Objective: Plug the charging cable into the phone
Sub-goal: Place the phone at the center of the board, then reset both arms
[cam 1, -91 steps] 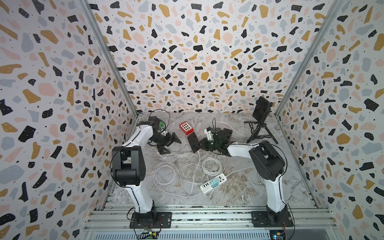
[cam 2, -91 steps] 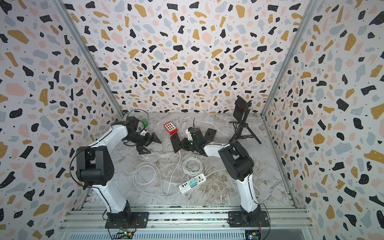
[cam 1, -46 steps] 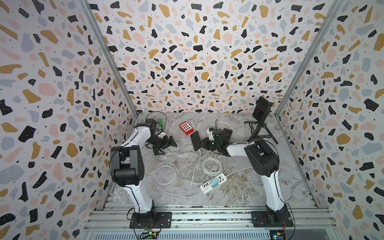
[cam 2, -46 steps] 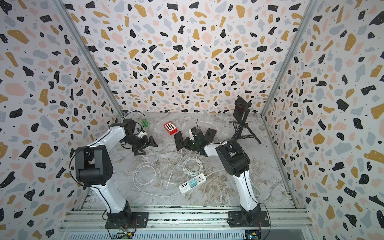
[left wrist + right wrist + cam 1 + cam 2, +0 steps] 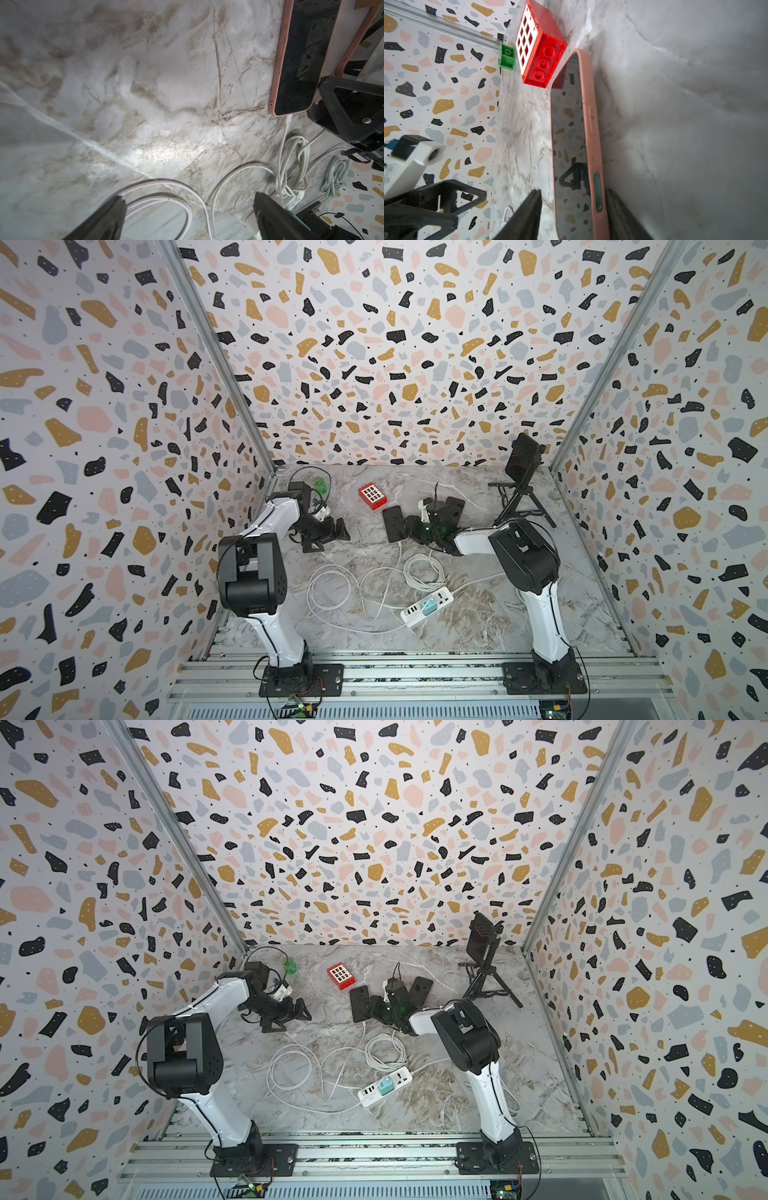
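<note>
One charging cable (image 5: 285,133) sits plugged into the pink-cased phone (image 5: 392,523) at mid-frame; right fingers (image 5: 527,216) stand parted around it, left fingers (image 5: 270,214) gape wide, empty.

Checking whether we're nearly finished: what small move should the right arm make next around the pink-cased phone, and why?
Probably lift the right gripper straight off the phone, jaws kept apart. The left wrist view shows the white cable seated in the phone's end, and the right wrist view shows bare table between one finger and the phone, so nothing looks gripped. The left gripper hangs open.
</note>
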### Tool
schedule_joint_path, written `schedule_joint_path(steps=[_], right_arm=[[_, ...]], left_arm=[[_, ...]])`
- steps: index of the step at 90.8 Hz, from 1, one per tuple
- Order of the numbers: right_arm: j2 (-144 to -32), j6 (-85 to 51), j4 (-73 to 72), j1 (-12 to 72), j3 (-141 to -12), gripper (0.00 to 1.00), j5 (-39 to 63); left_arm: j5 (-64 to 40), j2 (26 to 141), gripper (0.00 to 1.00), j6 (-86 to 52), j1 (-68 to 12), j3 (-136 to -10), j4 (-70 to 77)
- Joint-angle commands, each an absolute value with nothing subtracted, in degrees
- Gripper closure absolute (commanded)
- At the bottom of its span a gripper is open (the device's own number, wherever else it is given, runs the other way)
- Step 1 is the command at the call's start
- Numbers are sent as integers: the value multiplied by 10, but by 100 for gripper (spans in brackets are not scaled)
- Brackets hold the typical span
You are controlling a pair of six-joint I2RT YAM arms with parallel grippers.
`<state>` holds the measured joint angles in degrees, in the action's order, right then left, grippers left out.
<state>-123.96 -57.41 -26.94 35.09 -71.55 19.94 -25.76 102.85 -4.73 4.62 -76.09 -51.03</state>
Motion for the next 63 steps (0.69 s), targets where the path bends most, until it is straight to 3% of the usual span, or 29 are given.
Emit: schedule_joint_path(steps=[1,10,13,15,18,38,50,63], right_arm=[[-1178,-527,-206,348,-710,39,165],[-1138,-471,-127,347,-720,29,127],[-1123,-449,-100,347,-722,20,114],[-1113,-436,-81,347,-724,7,106],[-1097,-413,-57,347,-728,1,92],[-937,-255,75,348,-707,0,-8],[-809,-139,79,346,-623,0,-74],[-667,-15,62,336,-501,0,-157]], left_arm=[[-249,1001,0,-2,57,-744,-489],[-236,981,0,15,62,-720,-464],[-232,972,0,23,64,-711,-452],[-227,965,0,29,64,-704,-443],[-220,955,0,36,64,-693,-430],[-208,864,0,69,64,-585,-300],[-196,830,0,47,63,-532,-225],[-176,756,0,35,61,-406,-25]])
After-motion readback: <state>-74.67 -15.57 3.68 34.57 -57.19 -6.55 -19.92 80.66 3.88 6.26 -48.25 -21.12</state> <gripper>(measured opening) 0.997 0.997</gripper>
